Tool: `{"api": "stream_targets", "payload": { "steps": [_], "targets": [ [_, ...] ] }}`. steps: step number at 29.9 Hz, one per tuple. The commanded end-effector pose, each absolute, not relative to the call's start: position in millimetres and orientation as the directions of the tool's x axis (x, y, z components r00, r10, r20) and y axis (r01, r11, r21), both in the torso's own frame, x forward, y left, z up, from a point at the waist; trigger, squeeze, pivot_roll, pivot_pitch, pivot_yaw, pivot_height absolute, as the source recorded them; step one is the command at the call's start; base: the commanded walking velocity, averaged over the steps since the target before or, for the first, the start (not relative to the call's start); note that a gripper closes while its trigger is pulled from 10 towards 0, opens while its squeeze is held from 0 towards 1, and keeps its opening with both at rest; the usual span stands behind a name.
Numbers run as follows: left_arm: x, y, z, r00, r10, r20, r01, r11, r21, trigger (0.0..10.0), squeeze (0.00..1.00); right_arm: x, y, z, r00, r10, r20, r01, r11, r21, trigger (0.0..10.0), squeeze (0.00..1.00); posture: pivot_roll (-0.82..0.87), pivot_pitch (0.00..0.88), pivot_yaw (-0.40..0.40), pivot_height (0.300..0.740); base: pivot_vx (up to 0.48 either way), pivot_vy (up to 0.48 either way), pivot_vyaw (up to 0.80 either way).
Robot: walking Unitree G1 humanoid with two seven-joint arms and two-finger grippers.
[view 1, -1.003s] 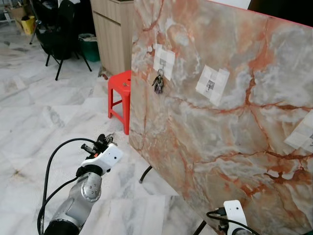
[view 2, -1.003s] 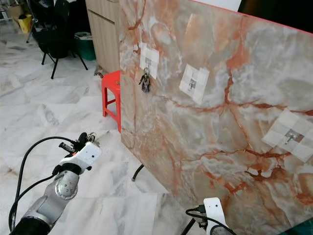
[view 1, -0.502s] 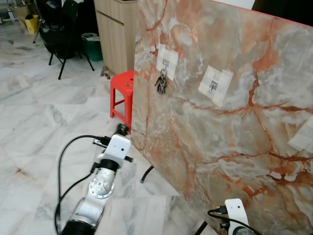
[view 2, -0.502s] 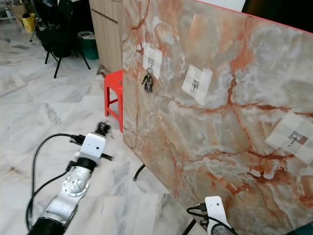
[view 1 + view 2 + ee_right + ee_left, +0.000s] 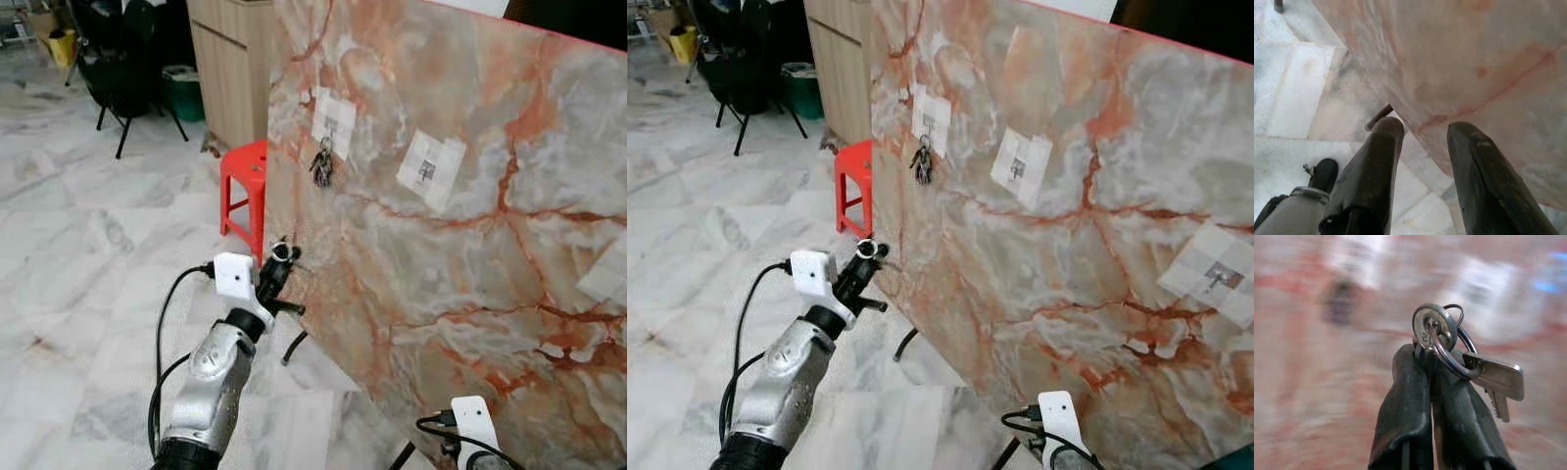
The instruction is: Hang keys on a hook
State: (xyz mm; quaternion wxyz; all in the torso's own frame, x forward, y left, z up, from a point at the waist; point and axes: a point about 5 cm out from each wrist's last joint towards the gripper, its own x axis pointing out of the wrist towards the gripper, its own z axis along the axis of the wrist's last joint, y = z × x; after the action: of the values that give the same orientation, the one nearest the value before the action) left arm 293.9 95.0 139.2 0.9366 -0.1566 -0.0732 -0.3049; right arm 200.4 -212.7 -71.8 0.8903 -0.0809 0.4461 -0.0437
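The left gripper (image 5: 1422, 357) pinches a bunch of keys (image 5: 1469, 367) between its two matte black fingers (image 5: 1405, 416), which are pressed flat together. A flat round metal tag and two thin wire rings stick up past the fingertips, and one silver key with a squared head juts off to the side; the background in the wrist view is smeared, so there may be more keys behind it than can be counted. From the head cameras the silver left arm is raised, with the ring glinting at its tip (image 5: 281, 253), close in front of the slanted marble-patterned panel (image 5: 470, 255), a smooth glossy slab veined in orange, rust and pale grey.

Above and beyond the gripper on that panel are three white square patches, each carrying a small hook. The nearest-left hook (image 5: 330, 122) already holds a second dark bunch of keys (image 5: 319, 166) hanging straight down. The middle hook (image 5: 428, 171) is bare, further along to the gripper's right, and the third patch (image 5: 1213, 274) sits well off toward the panel's far right.

The right gripper (image 5: 1422, 134) hangs low near the panel's lower edge, its two rounded black fingers spread apart with nothing between them, over pale marble floor tiles (image 5: 1293, 88).

Beyond the left gripper, beside the panel's edge, stands one red plastic stool (image 5: 242, 181); further back are a wooden cabinet (image 5: 230, 59) and a black chair (image 5: 118, 69).
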Motion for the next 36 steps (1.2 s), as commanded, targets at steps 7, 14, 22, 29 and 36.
{"api": "stream_targets", "payload": {
  "steps": [7, 14, 22, 29, 36],
  "targets": [
    [267.9, 66.6, 132.0, 0.574, -0.811, 0.114, 0.816, 0.553, -0.169, 10.0, 0.0, 205.7, -215.3, -68.2, 0.616, -0.165, -0.77, 0.023, 0.981, -0.192, 10.0, 0.0, 0.14, 0.0, -0.101, 0.74, 0.0, 0.0, 0.0],
    [260.8, 68.4, 136.0, 0.496, -0.866, 0.059, 0.862, 0.483, -0.156, 10.0, 0.0, 243.4, -216.8, -42.3, 0.738, -0.151, -0.657, 0.025, 0.98, -0.198, 10.0, 0.0, 0.13, 0.0, -0.095, 0.74, 0.0, 0.0, 0.0],
    [269.8, 76.7, 137.6, 0.566, -0.824, 0.028, 0.822, 0.562, -0.089, 10.0, 0.0, 303.7, -226.3, 20.3, 0.91, -0.018, -0.413, -0.063, 0.981, -0.182, 10.0, 0.0, 0.11, 0.0, -0.099, 0.74, 0.0, 0.0, 0.0],
    [283.8, 85.8, 138.8, 0.671, -0.741, 0.021, 0.742, 0.67, -0.031, 10.0, 0.0, 323.6, -225.9, 51.0, 0.952, 0.072, -0.299, -0.149, 0.958, -0.244, 10.0, 0.0, 0.11, 0.0, -0.105, 0.74, 0.0, 0.0, 0.0],
    [292.1, 92.9, 146.5, 0.743, -0.666, 0.073, 0.667, 0.745, -0.002, 10.0, 0.0, 340.7, -202.2, 85.7, 0.952, 0.265, -0.153, -0.299, 0.912, -0.28, 10.0, 1.0, 0.11, 0.0, -0.11, 0.74, 0.0, 0.0, 0.0]
  ]
}}
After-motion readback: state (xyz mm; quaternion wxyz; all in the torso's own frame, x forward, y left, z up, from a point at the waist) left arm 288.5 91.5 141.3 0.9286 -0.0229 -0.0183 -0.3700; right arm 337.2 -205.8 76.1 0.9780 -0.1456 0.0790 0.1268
